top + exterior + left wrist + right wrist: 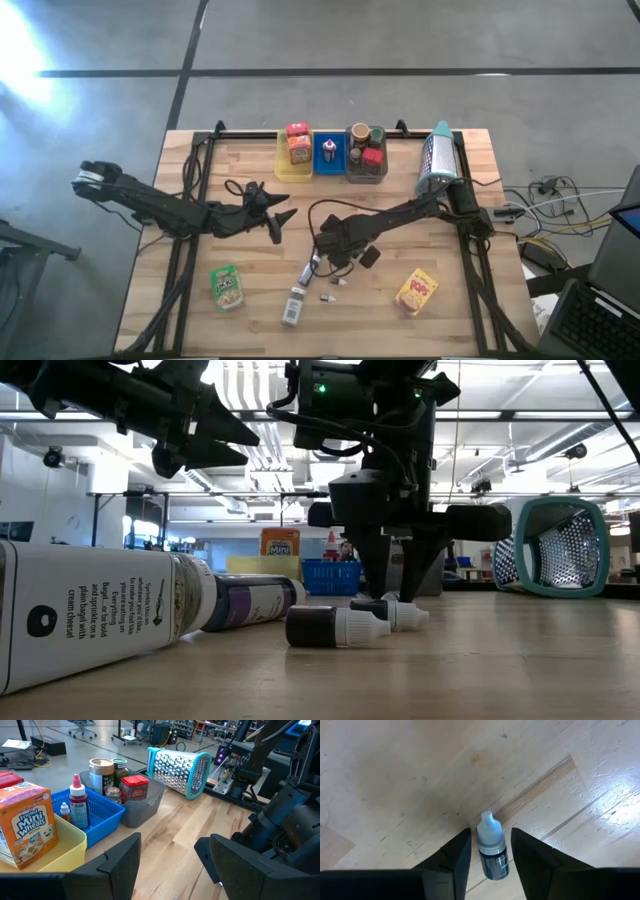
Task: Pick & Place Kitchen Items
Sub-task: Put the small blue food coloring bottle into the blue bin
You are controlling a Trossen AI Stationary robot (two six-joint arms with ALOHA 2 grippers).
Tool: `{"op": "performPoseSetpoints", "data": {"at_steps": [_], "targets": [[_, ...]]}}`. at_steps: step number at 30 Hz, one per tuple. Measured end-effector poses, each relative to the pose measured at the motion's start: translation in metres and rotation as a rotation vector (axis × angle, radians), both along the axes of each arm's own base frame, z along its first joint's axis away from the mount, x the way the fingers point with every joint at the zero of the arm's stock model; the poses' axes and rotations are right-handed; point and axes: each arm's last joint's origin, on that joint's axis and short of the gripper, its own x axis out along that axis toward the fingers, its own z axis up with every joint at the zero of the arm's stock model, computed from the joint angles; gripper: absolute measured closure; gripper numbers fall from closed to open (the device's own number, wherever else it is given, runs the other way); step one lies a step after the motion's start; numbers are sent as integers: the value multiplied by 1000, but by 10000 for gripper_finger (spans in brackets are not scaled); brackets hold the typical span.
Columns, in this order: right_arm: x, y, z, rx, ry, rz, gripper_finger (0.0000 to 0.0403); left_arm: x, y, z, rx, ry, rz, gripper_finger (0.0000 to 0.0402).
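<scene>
The right claw (490, 852) stands low over the bench (470, 310) at centre frame in the high view, its fingers spread either side of a vial (492, 847) lying flat, not yet pinching it, placed to close across its body. The left claw (283, 222) hovers left of centre, spread and empty, waiting. Another vial (335, 627) lies just beside.

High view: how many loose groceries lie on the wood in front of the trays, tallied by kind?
Snack pouches, green and yellow: 2
Bottles lying down, white-labelled and slim dark: 2
Tiny vials, nearer and farther in the low view: 2
Total: 6
</scene>
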Motion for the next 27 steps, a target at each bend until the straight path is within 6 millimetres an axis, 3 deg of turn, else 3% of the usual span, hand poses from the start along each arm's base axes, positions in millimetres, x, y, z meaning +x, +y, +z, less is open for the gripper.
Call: {"op": "performPoseSetpoints", "data": {"at_steps": [5,22,27], "targets": [[1,0,0,2,-8,1,261,0,0,0,0,0,-1,158],[1,2,0,52,-10,-19,328,0,0,0,0,0,-1,158],[1,2,0,53,-10,-22,332,0,0,0,0,0,-1,158]]}}
